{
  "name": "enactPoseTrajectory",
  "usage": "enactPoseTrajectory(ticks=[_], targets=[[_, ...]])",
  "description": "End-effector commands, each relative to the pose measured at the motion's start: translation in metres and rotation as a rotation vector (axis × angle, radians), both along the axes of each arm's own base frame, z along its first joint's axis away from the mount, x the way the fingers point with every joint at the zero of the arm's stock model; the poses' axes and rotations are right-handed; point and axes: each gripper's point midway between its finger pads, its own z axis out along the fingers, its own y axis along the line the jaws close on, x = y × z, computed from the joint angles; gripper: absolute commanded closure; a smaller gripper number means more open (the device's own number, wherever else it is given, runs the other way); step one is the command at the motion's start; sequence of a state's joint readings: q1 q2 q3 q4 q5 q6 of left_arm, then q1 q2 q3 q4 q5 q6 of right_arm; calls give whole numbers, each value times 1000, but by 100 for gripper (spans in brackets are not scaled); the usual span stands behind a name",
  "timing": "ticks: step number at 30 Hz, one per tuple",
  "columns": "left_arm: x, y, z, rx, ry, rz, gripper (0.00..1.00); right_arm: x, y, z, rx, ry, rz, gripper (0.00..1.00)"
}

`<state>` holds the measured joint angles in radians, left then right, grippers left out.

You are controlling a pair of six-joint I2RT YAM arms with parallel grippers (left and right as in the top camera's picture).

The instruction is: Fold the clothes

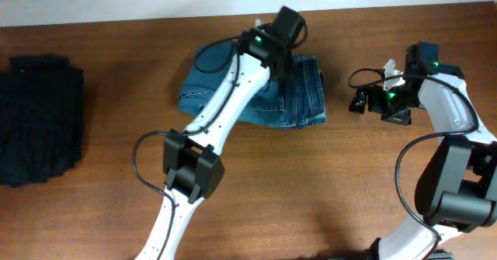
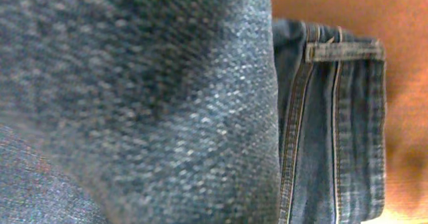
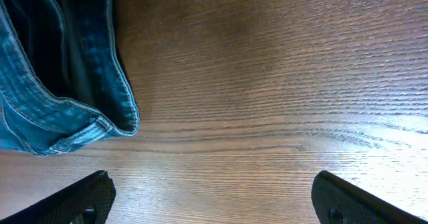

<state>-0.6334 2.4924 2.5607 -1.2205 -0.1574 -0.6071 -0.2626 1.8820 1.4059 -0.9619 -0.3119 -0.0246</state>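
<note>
Two end effectors: left end effector [image 1: 281, 43] over jeans [image 1: 307, 97], grip unclear; right end effector [image 3: 214, 207] gapes empty, jeans' edge ahead-left, open desk [image 3: 281, 83] ahead.

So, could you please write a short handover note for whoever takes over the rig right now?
Left gripper: raised over the jeans, denim filling its camera; whether it grips is unclear.
Right gripper: open, empty, over bare table right of the jeans.
Done: jeans lie in a compact folded bundle near the table's back edge.
Left: perhaps a last tidy, then release.
</note>
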Motion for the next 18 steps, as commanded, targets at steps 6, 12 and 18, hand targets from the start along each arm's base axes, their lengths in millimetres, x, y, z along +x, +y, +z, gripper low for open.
enactPoseTrajectory(ticks=[6,12,18], targets=[[-24,-46,13,-36,-30,-89,100,3,1,11,-15,-35,8,1],[-27,-43,11,-7,-28,-98,99,8,18,18,80,-81,59,1],[-23,-32,10,15,-23,-86,99,10,32,24,151,-123,125,21]])
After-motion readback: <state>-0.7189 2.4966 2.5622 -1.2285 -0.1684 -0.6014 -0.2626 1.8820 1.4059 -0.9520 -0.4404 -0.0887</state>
